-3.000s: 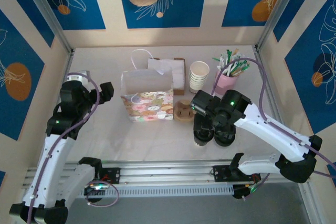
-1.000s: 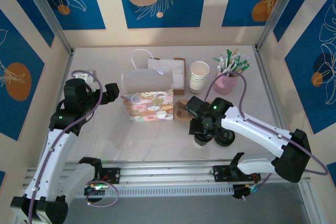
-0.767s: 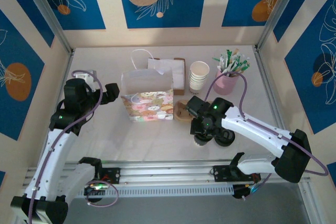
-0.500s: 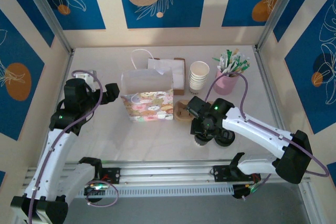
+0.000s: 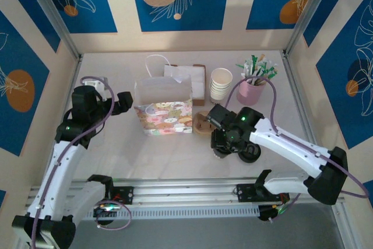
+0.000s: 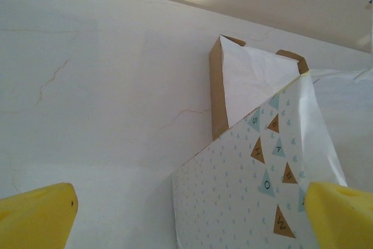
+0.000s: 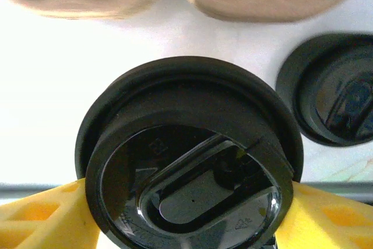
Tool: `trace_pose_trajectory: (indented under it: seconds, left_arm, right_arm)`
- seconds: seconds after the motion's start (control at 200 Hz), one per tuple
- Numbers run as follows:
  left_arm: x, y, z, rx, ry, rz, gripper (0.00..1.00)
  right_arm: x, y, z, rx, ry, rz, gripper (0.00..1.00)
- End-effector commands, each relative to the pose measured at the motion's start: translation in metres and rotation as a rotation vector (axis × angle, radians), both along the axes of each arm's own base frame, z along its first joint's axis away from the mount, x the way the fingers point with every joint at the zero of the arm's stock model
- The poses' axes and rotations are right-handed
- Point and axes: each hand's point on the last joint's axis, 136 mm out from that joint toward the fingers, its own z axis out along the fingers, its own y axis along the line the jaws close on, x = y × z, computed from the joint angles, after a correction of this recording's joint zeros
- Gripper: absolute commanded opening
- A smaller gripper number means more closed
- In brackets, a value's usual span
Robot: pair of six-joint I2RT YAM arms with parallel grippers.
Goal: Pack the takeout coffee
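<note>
While the coffee [image 7: 189, 161] stands on the counter [image 5: 145, 150] at about 5 o'clock of the bag [image 5: 163, 115], the step in hand looks to be the grasp itself. The right fingers [image 7: 35, 220] sit one on each side of the cup, at its 9 and 3 o'clock, tucked below the rim of its black lid. That rim overhangs the spot where they would meet the cup wall, so I cannot tell whether they grip it or merely bracket it.

The left fingers [image 6: 35, 214] are spread wide and hold nothing, waiting at the bag's 9 o'clock edge.

To my eye the next move calls for a firm hold under the lid and a straight lift. That lift must clear the carrier [image 5: 204, 123], just beside at 11 o'clock, and the second black lid [image 7: 332, 100], near at 3 o'clock. Then comes a carry toward 11 o'clock and an upright descent into the carrier. The free arm could steady the carrier.

From above, the right wrist covers most of the cup. Its body is hidden beneath the lid, the inside of the bag cannot be seen, and the carrier is blurred in the wrist view.
</note>
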Motion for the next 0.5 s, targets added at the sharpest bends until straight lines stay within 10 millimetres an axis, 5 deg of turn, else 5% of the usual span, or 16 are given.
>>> trace_pose_trajectory:
  seconds: [0.0,0.265,0.495]
  left_arm:
    - [0.002,-0.008,0.029,-0.013,-0.038,-0.063,1.0]
    - [-0.006,-0.058,0.039,-0.161,0.041,-0.329,0.83]
    - [-0.015,-0.073,0.023,-0.143,0.15,-0.429,0.72]
  right_arm:
    - [-0.002,0.006,0.041,0.053,-0.085,0.145,0.68]
    - [-0.003,0.023,0.11,0.123,-0.215,0.346,0.68]
    - [0.016,0.033,0.168,0.167,-0.43,0.447,0.68]
